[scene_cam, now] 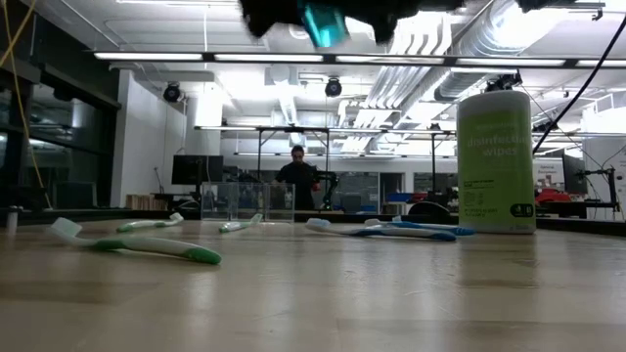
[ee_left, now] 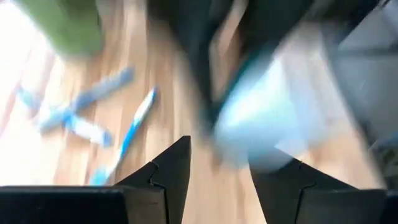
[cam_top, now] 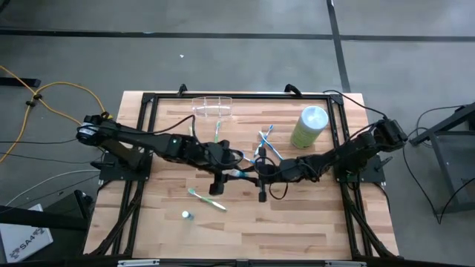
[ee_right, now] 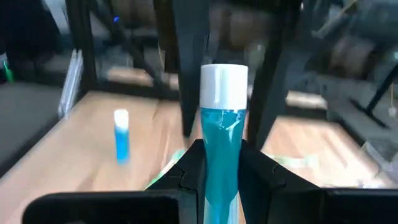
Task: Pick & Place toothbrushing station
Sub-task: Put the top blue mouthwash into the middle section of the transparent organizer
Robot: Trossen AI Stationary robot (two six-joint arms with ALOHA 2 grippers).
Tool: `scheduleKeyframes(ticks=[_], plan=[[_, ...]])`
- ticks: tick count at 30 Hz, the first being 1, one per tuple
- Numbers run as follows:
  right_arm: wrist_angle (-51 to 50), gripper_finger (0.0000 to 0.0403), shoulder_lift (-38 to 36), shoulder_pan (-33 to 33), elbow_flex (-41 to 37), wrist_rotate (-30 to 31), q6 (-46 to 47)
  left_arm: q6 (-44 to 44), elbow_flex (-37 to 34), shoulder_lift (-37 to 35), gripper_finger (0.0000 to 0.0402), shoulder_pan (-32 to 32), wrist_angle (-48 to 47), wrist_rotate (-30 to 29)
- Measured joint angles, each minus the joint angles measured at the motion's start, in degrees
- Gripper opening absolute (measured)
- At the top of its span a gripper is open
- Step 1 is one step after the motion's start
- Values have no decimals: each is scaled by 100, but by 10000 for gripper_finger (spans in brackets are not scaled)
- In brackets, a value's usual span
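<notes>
You have the right gripper point(ee_right: 221, 165) clenched on a teal toothpaste tube point(ee_right: 222, 146) with a white cap, and it hangs above the middle of the table, on the near side of the toothbrushing station point(cam_top: 213, 106). The station is a clear holder that stands near the far edge of the table, apart from both arms, and the green wipes canister point(cam_top: 309, 126) stands to the right of it. The left gripper point(cam_top: 220, 178) is also well in front of the station, close to the right one, with its fingers spread and nothing between them; the tube seems to be just ahead of them. I think this is a handover or a carry to the station, so move slowly, because the two grippers are very near each other. Keep the grip on the tube firm until the other fingers are really around it. Three blue toothbrushes point(cam_top: 266, 142) lie between the grippers and the station, toward the canister side, and a green toothbrush point(cam_top: 206, 199) lies farther from the station, so lift high enough to pass over them.
</notes>
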Motion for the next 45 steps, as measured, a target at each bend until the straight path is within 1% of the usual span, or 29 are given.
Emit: scheduleKeyframes(ticks=[1, 7, 10, 16, 20, 22, 30, 36, 41, 45], plan=[[98, 55, -40, -4, 28, -33, -2, -10, -25, 40, 153, 21, -95, -15], [109, 55, -7, -11, -6, -176, -46, 17, 17, 1, 153, 85, 56, -117], [56, 55, -22, -49, 5, -26, -41, 120, -1, 16, 153, 77, 53, -114], [-205, 55, -11, -32, -9, 31, 63, 331, 3, 4, 153, 75, -35, -117], [-451, 55, -6, 41, -12, 375, 127, 486, 11, -114, 153, 38, -25, -97], [-508, 55, -6, 84, -18, 448, 127, 485, 14, -212, 153, 7, -34, -95], [-501, 55, -3, 151, -20, 478, 148, 486, 24, -406, 153, -228, -76, -73], [-409, 55, -1, 154, -21, 450, 149, 716, 24, -408, 153, -396, 30, -54], [-298, 55, -1, 158, -32, 315, 151, 812, 22, -410, 153, -376, 160, -13], [-260, 55, -1, 164, -42, 356, 125, 829, 22, -419, 153, -330, 205, -10]])
